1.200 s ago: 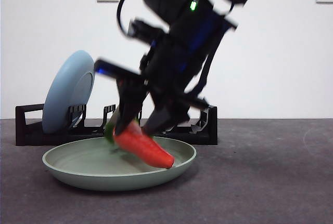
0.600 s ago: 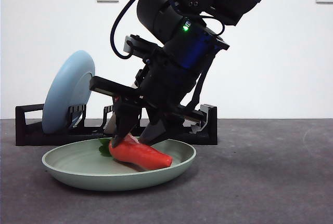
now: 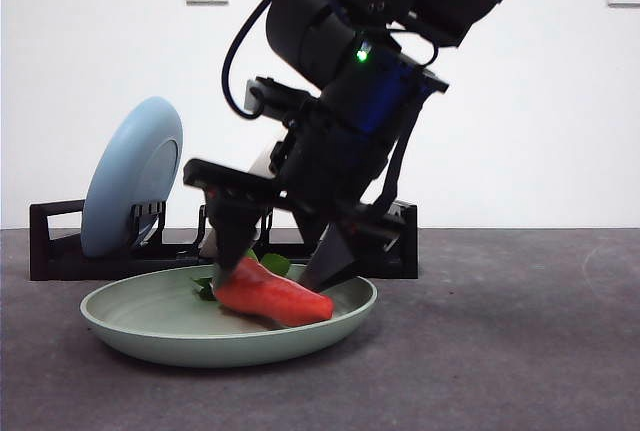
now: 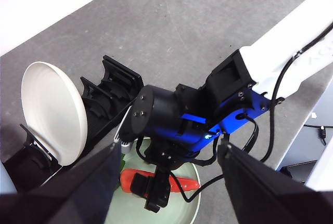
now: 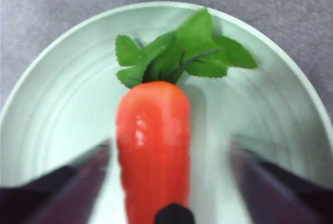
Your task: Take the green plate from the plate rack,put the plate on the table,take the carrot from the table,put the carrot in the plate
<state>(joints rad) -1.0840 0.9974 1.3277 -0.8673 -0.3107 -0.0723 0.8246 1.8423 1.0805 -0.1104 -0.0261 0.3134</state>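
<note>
The green plate (image 3: 120,316) lies flat on the table in front of the plate rack (image 3: 60,246). The carrot (image 3: 270,296) lies in the plate, leaves toward the rack. My right gripper (image 3: 285,251) hangs just above it, its jaws spread to either side and clear of the carrot. The right wrist view shows the carrot (image 5: 153,141) between the open jaws on the plate (image 5: 57,104). My left gripper (image 4: 164,193) is open and empty, high above, looking down on the right arm, the carrot (image 4: 184,183) and the plate (image 4: 196,203).
A light blue plate (image 3: 130,176) stands in the rack at the left. A cream-white plate (image 4: 52,112) stands in the rack (image 4: 112,86) too. The table (image 3: 500,351) stretches to the right of the green plate.
The right gripper brought the tilted carrot down into the green plate, then opened its jaws. The carrot now lies loose in the plate.
</note>
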